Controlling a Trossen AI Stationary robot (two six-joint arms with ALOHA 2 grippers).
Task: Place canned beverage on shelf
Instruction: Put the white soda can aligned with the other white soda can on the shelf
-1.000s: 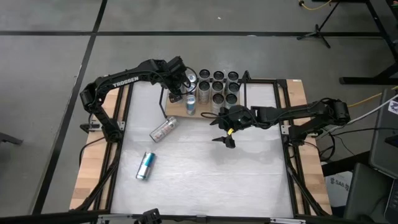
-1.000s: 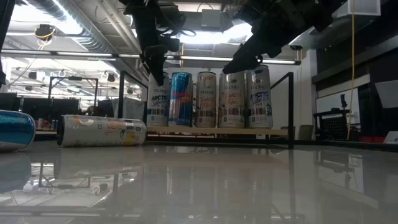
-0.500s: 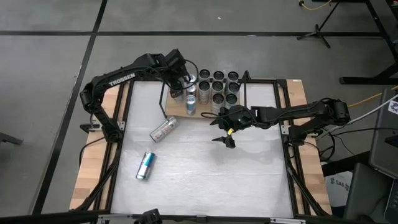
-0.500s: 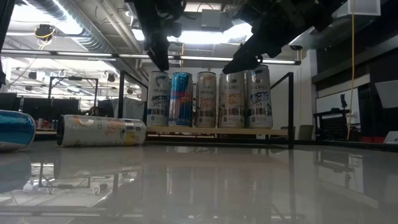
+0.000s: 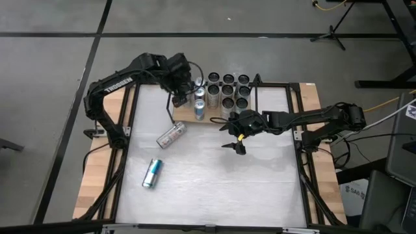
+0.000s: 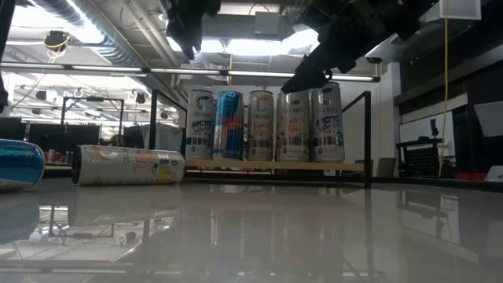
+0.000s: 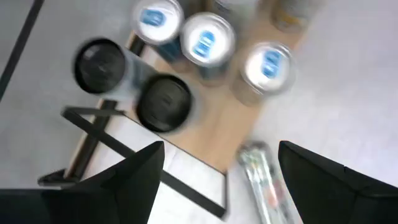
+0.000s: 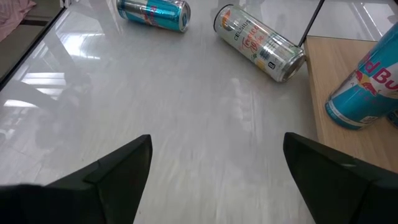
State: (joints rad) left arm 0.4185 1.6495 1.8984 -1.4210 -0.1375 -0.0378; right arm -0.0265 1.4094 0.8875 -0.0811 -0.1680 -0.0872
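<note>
The shelf (image 5: 185, 117), a light wooden board in a black rod frame, stands at the table's far side with several cans (image 5: 227, 91) upright on it. My left gripper (image 7: 221, 180) hangs open high above the shelf's left end (image 5: 181, 90), holding nothing. A white can (image 5: 171, 134) lies on its side on the table in front of the shelf. A teal can (image 5: 152, 173) lies on its side nearer the left front. My right gripper (image 5: 234, 144) hovers open over mid-table in front of the shelf, with nothing between its fingers (image 8: 217, 174).
A blue can (image 8: 364, 87) stands at the shelf's front, by the board's near edge. The shelf's black end loops (image 6: 367, 137) rise at both ends. Bare white tabletop (image 5: 221, 188) stretches across the near half. Black frame rails border the table.
My left gripper has risen from just over the cans at the shelf's left end and drifted toward the table's left edge, staying open. The cans have kept still.
</note>
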